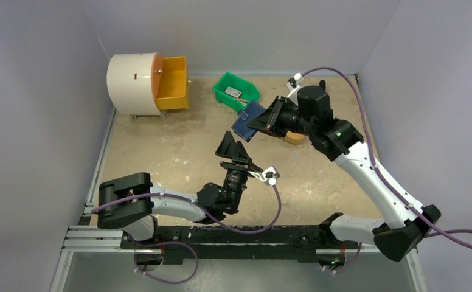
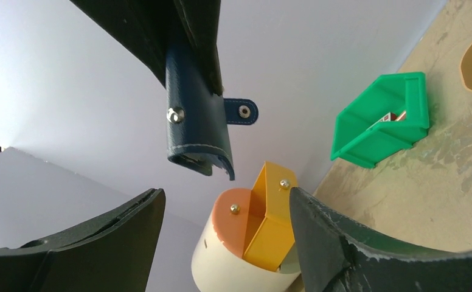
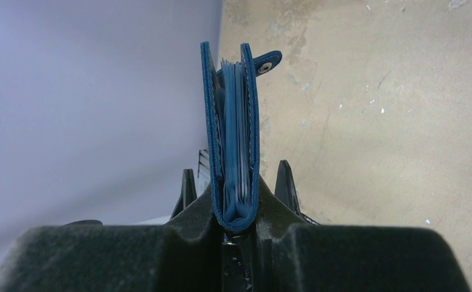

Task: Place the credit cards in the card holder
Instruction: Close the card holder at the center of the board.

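Above the table (image 1: 160, 152), the right claw (image 3: 236, 201) clamps the navy card holder (image 3: 233, 121) while the left claw (image 1: 236, 145) gapes wide nearby.

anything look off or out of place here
Nothing spilled or broken. The card holder is off the table, pinched at its fold by the right gripper, with its snap tab undone and sticking out. One cover's corner looks curled in the left wrist view.
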